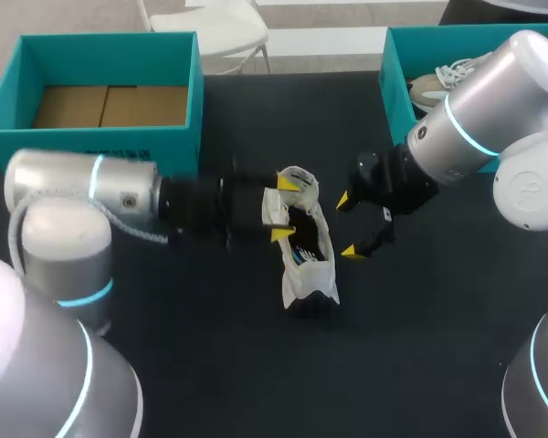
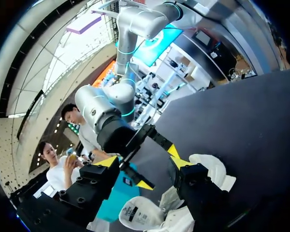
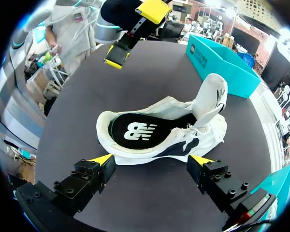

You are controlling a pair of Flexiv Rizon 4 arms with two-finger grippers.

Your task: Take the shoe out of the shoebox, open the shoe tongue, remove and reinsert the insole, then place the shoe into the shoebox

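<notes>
- In the head view the shoe [image 1: 309, 260] is seen on the dark bench [image 1: 420, 347], out of its box and between the two arms. The empty shoebox [image 1: 110, 41] stands well apart behind the left arm. A second shoebox [image 1: 393, 73], with another shoe [image 1: 434, 87] in it, stands behind the right arm.
- The left claw [image 1: 285, 208] is open above the shoe, and the right claw [image 1: 347, 225] is open just beside it. Nothing is gripped by either.
- In the left wrist view white parts of the shoe are seen under and between the spread fingers. Whether they are touched cannot be told. It is judged that the upper should be steadied by this claw before anything is pulled.
- In the right wrist view the mouth of the shoe is turned toward the right claw. The tongue [image 3: 210, 96] is folded back and the black insole [image 3: 135, 131] is seated inside, so the removal of the insole is judged to be the step in hand.
- The insole should probably be pinched at its heel edge, where it is most exposed, with one finger slid under it. The wall of the shoe should not be caught together with it.
- The pull is best made slowly along the length of the shoe. Otherwise the light shoe may be dragged over the bench.
</notes>
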